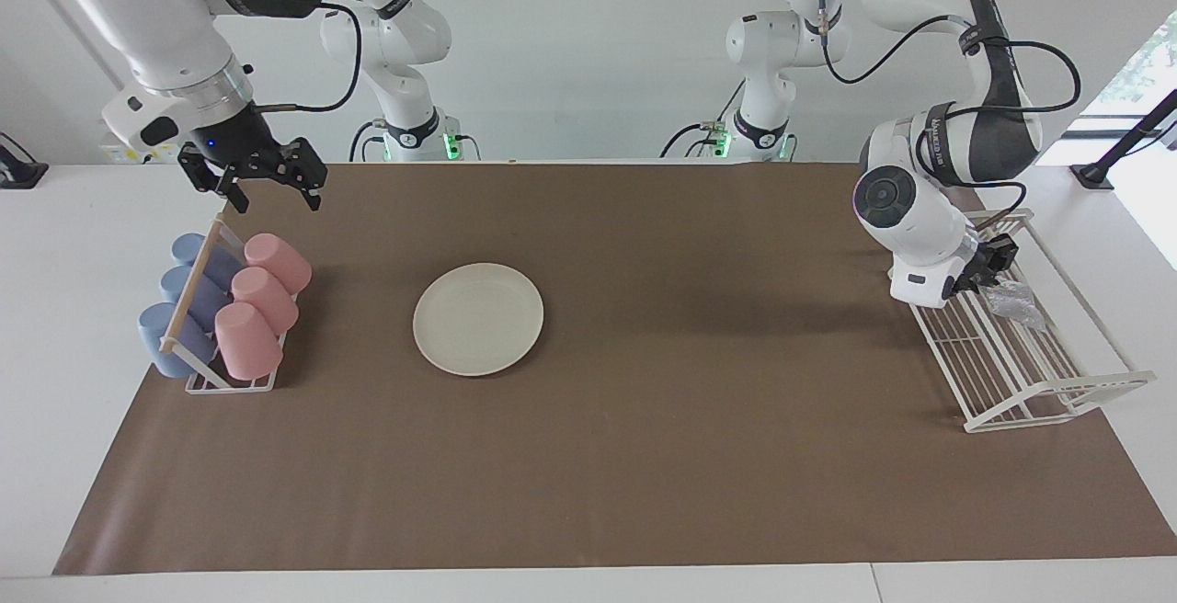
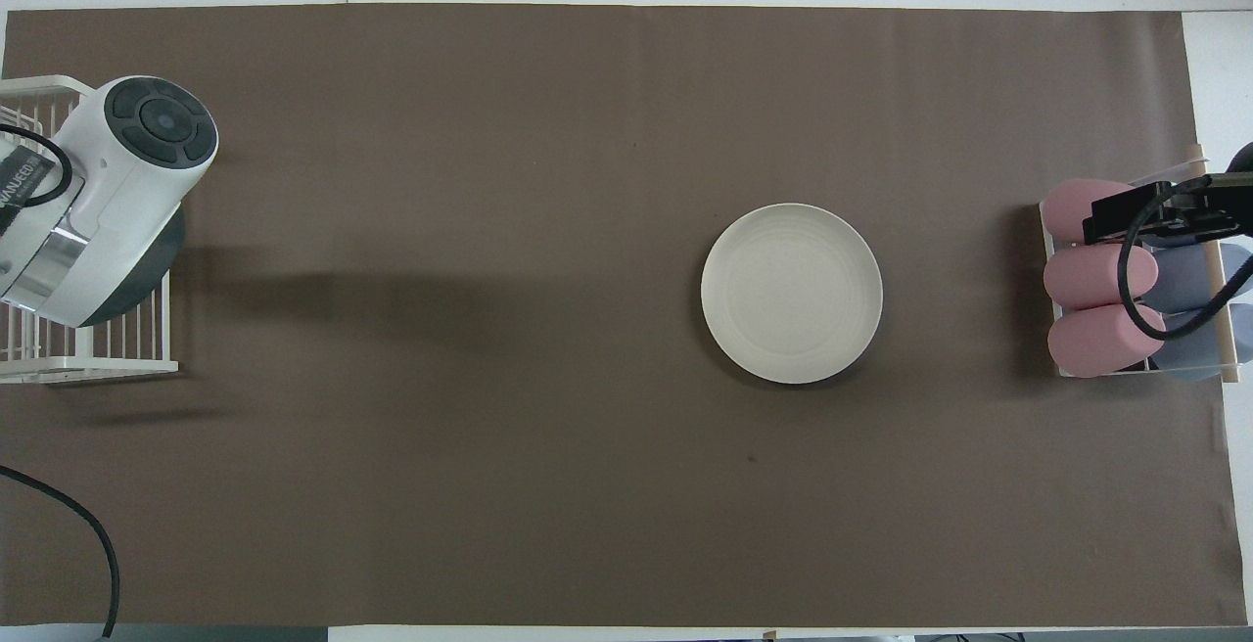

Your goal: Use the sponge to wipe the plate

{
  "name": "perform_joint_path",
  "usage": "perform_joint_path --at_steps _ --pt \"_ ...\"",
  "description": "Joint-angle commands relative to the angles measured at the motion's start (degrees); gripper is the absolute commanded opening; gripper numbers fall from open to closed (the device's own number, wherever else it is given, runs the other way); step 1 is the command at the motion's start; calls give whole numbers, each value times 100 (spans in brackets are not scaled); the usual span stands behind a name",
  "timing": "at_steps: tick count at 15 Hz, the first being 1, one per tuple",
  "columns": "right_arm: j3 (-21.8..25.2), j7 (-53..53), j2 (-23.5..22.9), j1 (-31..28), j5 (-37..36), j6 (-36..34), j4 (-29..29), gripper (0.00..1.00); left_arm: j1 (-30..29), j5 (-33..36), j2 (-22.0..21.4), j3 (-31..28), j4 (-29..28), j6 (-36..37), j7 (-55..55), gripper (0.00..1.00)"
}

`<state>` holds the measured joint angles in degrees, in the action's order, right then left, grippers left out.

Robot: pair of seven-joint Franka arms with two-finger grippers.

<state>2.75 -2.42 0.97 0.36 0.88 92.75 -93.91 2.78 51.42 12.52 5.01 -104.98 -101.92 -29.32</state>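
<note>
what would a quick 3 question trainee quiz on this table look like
1. True or false: the sponge is lying on the plate.
2. What does the left gripper hang over? A) the cup rack B) the wire rack C) the plate
3. Fill in: the right gripper waits with fingers ____ above the cup rack.

Key
1. False. The sponge sits in the wire rack at the left arm's end of the table; the plate lies bare on the brown mat.
2. B, right by the sponge.
3. open
</note>
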Motion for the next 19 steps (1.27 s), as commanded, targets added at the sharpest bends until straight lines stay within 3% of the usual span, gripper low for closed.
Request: perform_joint_path --at_steps 1,4,5,9,12,19 --pt "-3 154 -35 -2 61 32 57 100 29 -62 -66 -36 -101 -135 -101 71" --pt "-3 277 -26 16 35 -12 48 100 38 -80 -57 -36 -92 -135 -197 86" --pt "-11 295 -26 25 35 -12 48 100 47 -141 -57 -36 -75 -135 -258 98" --pt "-11 295 -26 16 35 -3 48 100 29 -833 -136 -18 249 -117 -180 100" --pt "-11 295 -26 16 35 -12 48 100 12 -1825 -189 -18 732 -3 13 100" --pt "-11 295 -26 16 35 -3 48 100 -498 -4463 -1084 -97 1032 435 1164 100"
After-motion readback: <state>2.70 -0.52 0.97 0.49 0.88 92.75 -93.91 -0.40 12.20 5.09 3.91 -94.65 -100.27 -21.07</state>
